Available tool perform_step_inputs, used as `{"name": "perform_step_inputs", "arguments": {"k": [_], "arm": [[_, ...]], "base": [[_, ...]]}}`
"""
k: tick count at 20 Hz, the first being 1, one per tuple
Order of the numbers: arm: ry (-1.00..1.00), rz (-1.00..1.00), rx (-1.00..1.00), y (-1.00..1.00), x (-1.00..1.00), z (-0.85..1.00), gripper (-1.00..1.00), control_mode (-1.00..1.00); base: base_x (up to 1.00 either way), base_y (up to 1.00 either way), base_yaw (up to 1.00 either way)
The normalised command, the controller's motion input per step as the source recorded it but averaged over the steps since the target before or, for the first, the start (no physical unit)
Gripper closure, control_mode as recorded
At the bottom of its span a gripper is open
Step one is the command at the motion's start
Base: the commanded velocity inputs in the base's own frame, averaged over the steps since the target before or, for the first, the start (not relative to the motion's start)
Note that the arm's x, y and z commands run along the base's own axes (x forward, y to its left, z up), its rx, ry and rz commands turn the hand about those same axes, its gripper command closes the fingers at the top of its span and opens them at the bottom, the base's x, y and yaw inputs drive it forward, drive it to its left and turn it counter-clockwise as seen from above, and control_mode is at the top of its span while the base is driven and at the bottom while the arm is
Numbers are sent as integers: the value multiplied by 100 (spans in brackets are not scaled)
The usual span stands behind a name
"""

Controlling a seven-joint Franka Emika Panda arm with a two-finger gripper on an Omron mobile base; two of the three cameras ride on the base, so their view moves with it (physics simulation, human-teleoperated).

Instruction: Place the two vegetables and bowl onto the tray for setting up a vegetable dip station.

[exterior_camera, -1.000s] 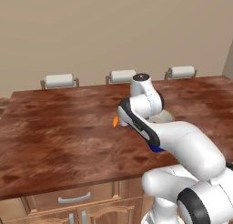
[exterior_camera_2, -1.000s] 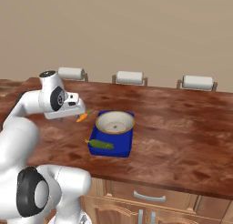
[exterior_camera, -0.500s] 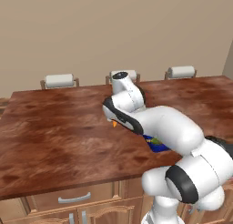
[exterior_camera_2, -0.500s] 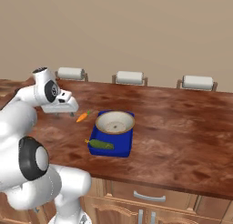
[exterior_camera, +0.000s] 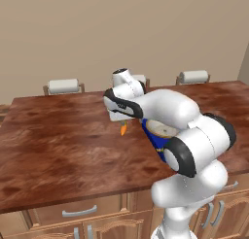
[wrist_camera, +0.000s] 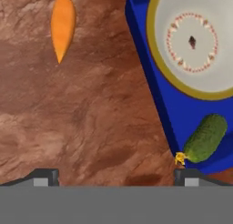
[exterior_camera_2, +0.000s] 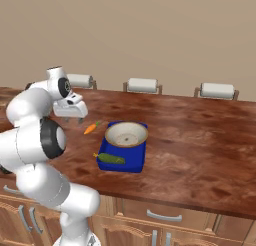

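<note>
Two of three items look done. Bowl (exterior_camera_2: 126,134) sits on the tray (exterior_camera_2: 135,161), centre of the right base frame; cucumber (exterior_camera_2: 111,158) lies on the tray's near end, just below the bowl. In the hand view the bowl (wrist_camera: 193,43) takes the upper right, the cucumber (wrist_camera: 205,138) the lower right, its tip reaching the tray (wrist_camera: 175,111) corner.

Left to do — the carrot (exterior_camera_2: 90,128). It lies on the bare counter (exterior_camera_2: 200,140), just left of the tray and not touching it; upper left of the hand view (wrist_camera: 63,23), narrow tip pointing down-frame, green top at the frame edge. In the left base view a bit of orange (exterior_camera: 123,128) shows under the arm.

Gripper (exterior_camera_2: 74,121) hovers left of centre in the right base frame, near the carrot, fingers spread wide, holding nothing. Its tips sit at the bottom corners of the hand view, apart from everything.

Judgement: roughly two thirds along; one pick and one short carry remain. Free blue space beside the bowl is narrow, so placement needs care.

Surface — dark reddish-brown wood-grain counter, glossy. Below it, wooden cabinets (exterior_camera_2: 165,217) with metal handles. Three stools (exterior_camera_2: 142,84) with pale seats line the far edge. Plain beige wall (exterior_camera_2: 150,35) behind.
</note>
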Motion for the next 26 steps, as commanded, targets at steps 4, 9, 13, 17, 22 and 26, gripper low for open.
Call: {"name": "perform_step_inputs", "arguments": {"k": [4, 9, 13, 17, 22, 26], "arm": [[8, -13, 3, 0, 31, -9, -100, -100], [1, -11, 6, 0, 25, -18, -100, -100], [0, -10, 7, 0, 27, -21, -100, -100], [0, -6, 7, 0, 18, -22, -100, -100], [-5, -5, 5, 0, 22, -18, -100, -100], [-14, -2, 4, 0, 17, -17, -100, -100]], "base": [[0, 0, 0], [0, 0, 0], [0, 0, 0], [0, 0, 0], [0, 0, 0], [0, 0, 0]]}}
